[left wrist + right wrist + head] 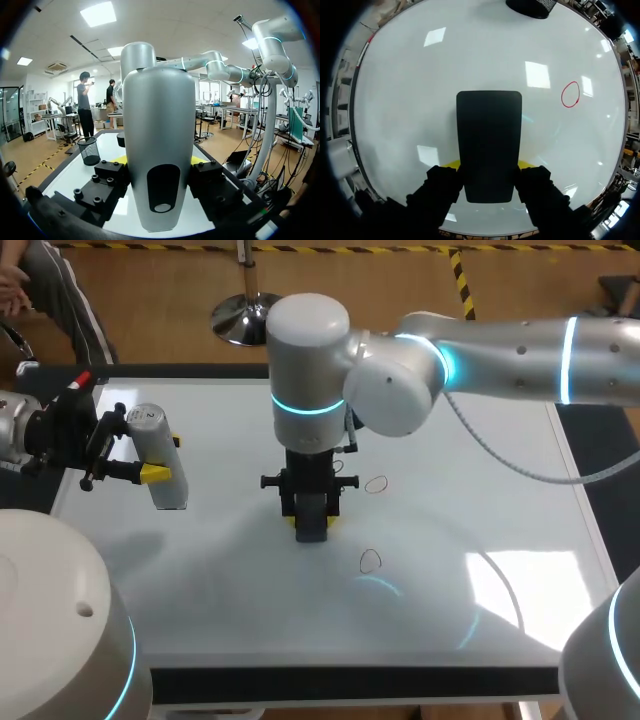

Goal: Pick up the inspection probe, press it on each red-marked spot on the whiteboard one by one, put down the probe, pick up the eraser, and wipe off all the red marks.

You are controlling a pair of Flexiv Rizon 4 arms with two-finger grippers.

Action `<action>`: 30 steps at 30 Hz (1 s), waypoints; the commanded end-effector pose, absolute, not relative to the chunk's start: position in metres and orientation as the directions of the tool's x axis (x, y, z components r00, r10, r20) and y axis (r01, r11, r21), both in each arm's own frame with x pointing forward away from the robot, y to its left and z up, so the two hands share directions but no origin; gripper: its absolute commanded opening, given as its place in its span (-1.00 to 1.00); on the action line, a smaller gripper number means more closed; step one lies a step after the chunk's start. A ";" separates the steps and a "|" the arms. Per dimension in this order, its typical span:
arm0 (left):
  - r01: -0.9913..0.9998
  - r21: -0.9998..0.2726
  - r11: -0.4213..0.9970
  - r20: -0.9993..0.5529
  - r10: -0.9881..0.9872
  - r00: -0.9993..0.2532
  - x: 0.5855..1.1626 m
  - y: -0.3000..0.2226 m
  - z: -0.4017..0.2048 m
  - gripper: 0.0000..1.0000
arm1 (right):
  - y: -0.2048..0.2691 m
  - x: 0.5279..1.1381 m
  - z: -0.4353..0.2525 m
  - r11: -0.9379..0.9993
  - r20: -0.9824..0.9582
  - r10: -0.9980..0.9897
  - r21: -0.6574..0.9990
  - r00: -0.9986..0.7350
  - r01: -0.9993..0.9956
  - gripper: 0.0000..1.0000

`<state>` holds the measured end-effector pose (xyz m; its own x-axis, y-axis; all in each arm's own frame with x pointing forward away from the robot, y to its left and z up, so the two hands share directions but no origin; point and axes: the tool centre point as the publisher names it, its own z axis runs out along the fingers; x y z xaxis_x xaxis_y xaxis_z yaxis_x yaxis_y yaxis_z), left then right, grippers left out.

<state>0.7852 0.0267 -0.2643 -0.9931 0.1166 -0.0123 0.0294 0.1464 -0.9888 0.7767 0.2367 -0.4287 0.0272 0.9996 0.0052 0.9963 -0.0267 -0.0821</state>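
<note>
Lying flat, the whiteboard [480, 540] spreads widest. Over its left edge the left jaws are closed on the silver probe [168, 492]. Near its middle the right jaws grip the black eraser [489, 140]; two red marks [370, 560] lie just beside.
</note>
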 end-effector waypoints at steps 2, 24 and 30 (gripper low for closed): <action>0.032 -0.989 0.146 -0.015 0.116 -0.993 0.785 0.027 -0.263 -1.00 | 0.209 0.778 -0.445 -0.035 0.022 0.999 -0.083 0.037 0.996 -1.00; 0.032 -0.989 0.146 -0.015 0.116 -0.993 0.785 0.027 -0.263 -1.00 | 0.168 0.779 -0.395 -0.010 0.070 0.997 -0.098 0.017 0.995 -1.00; 0.032 -0.989 0.146 -0.015 0.116 -0.993 0.785 0.027 -0.263 -1.00 | 0.158 0.772 -0.365 0.006 0.050 0.999 -0.063 -0.003 0.998 -1.00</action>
<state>0.7852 0.0266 -0.2643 -0.9931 0.1168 -0.0123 0.0294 0.1463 -0.9888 0.7807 0.1701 -0.3905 -0.0043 0.9989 0.0461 0.9961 0.0083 -0.0876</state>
